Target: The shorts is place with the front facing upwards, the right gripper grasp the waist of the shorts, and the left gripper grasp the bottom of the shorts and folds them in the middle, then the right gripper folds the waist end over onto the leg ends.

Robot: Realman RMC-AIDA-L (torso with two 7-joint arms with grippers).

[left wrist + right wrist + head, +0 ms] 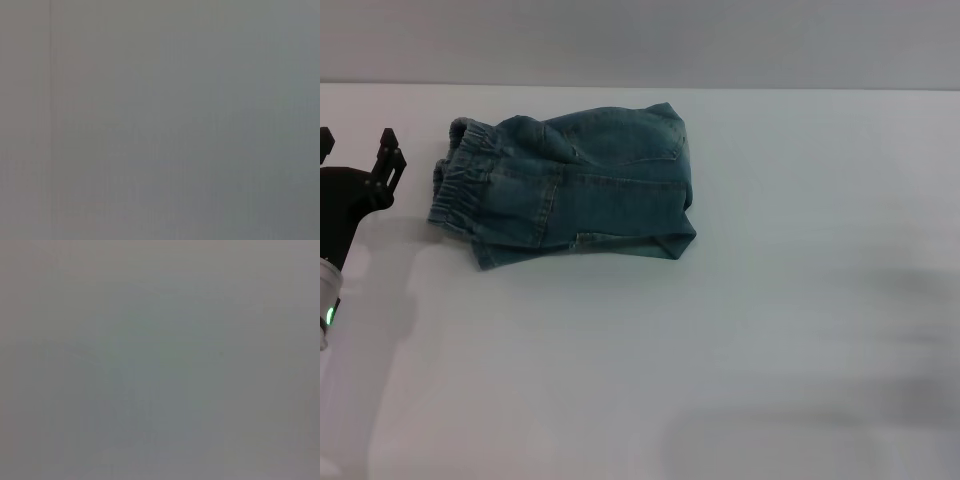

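Nothing here can be read. The shorts (pixel 570 185) show no label, brand tag or print on the denim, and the white bench (pixel 720 350) bears no marks, numbers or signs. Both wrist views show only plain grey.

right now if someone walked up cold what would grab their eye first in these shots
The blue denim shorts stand out first, folded into a compact bundle on the white table, left of centre and toward the far edge, with the gathered waistband on the robot's left. Next comes the left gripper at the left edge of the head view, fingers apart, close to that waistband but holding nothing. The right gripper is not in view, and both wrist views show only blank grey.
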